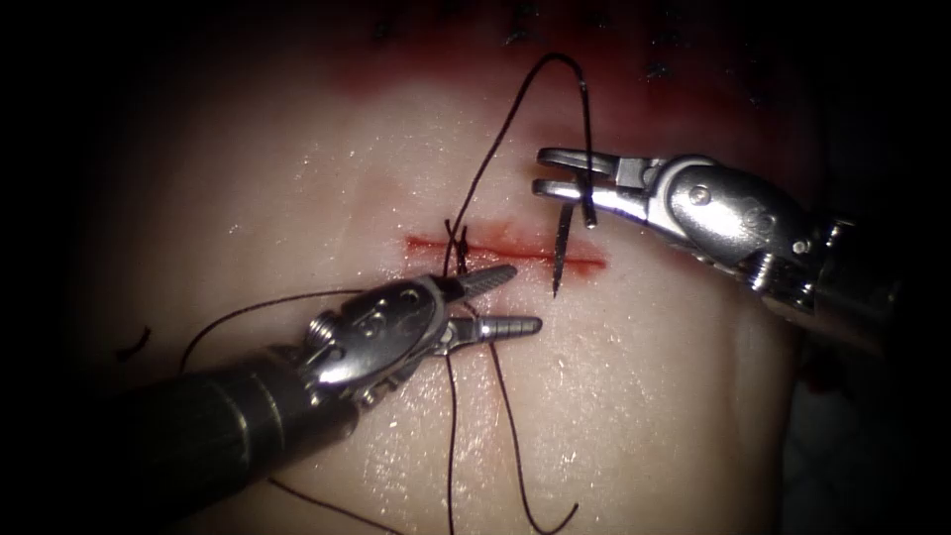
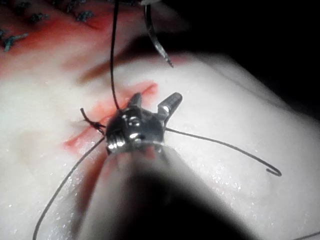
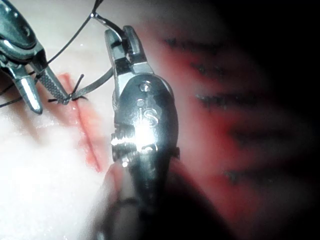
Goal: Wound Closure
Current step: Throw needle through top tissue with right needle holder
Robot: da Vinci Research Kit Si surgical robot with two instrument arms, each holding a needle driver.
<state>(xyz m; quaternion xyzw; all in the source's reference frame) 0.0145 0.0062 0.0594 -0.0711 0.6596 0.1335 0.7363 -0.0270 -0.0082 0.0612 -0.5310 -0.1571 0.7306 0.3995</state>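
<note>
Hanging from the right tool (image 1: 555, 173), the needle (image 1: 563, 248) is gripped near its thread end, its curve running down so that the sharp tip sits just over the right end of the cut (image 1: 505, 248); the tip looks free of the tissue (image 1: 297, 198), though contact cannot be ruled out. In the right wrist view the right tool (image 3: 122, 42) has its jaws closed on the needle (image 3: 92, 87), which curves away toward the cut (image 3: 87, 135). The thread (image 1: 495, 159) rises from the needle's end in a loop above the right tool, then drops to a knot-like crossing at the left part of the cut and trails on past the left tool (image 1: 515, 297) toward the near edge. That left tool lies just below the cut with its jaws spread apart, gripping nothing, thread passing beside them. In the left wrist view the left tool (image 2: 155, 102) stands agape over the red fluid (image 2: 115, 105), with the needle (image 2: 157, 42) beyond it and the thread (image 2: 225, 147) curling off to one side.
</note>
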